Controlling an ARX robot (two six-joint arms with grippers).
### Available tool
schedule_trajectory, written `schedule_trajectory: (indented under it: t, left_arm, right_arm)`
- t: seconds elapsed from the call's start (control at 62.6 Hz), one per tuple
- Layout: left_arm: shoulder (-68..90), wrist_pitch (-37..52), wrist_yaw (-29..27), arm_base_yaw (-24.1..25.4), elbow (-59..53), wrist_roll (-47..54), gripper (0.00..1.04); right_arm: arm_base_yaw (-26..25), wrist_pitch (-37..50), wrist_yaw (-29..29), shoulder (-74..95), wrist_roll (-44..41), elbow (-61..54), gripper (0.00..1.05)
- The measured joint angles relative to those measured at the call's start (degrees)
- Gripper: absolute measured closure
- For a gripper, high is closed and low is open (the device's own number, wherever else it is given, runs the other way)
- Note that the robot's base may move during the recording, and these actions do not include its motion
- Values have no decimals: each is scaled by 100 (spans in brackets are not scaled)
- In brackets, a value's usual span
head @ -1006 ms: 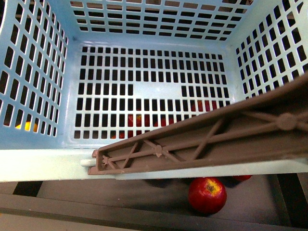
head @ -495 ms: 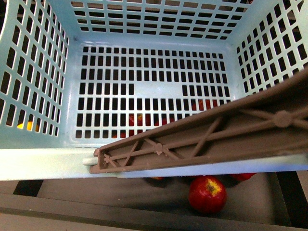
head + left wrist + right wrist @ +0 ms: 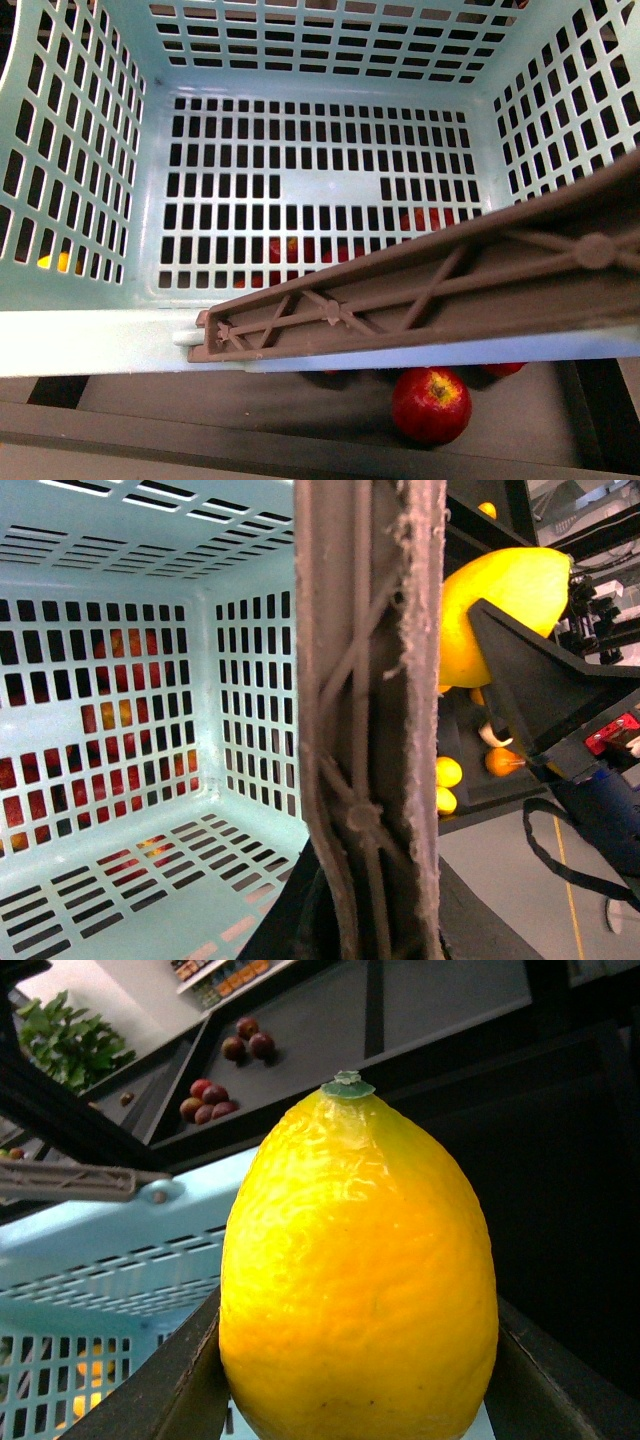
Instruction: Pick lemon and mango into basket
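Note:
The light turquoise basket [image 3: 70, 335] fills the front view, and its slotted floor holds nothing. Its brown ribbed handle [image 3: 420, 295] slants across the near rim. My left gripper [image 3: 365, 925] is shut on that handle [image 3: 370, 710]. The lemon [image 3: 360, 1270], bright yellow with a green stem nub, sits between the dark fingers of my right gripper [image 3: 360, 1370], which is shut on it. In the left wrist view the lemon [image 3: 500, 605] hangs just outside the basket wall, beyond the handle, with a black finger [image 3: 535, 685] against it. The mango is out of view.
A red apple [image 3: 430, 405] lies on the dark shelf under the basket's near rim, with more red fruit showing through the floor slots. Small yellow fruits [image 3: 447, 773] and an orange one [image 3: 500, 763] lie on a shelf beyond the handle. Dark red fruits [image 3: 205, 1102] sit on a far shelf.
The basket and its handle swayed slightly and settled back almost where they were. Nothing else has moved.

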Motion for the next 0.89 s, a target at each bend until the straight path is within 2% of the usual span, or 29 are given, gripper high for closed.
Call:
schedule_trajectory:
  t: [0.112,0.288,0.559,0.847,0.895]
  left_arm:
    - [0,0,-4,2,0,0,99]
    - [0,0,0,0,0,0,99]
    - [0,0,2,0,0,0,99]
    - [13,-4,-20,2,0,-13,99]
    - [13,-4,-20,2,0,4,99]
  right_arm:
    - [321,33,144,92,0,-92,47]
    - [544,52,254,160,-11,-188,47]
    - [612,55,369,114,-17,-275,8]
    - [-35,-46,894,-511,-146,-424,9]
    - [-44,306,1180,-540,-439,-544,12]
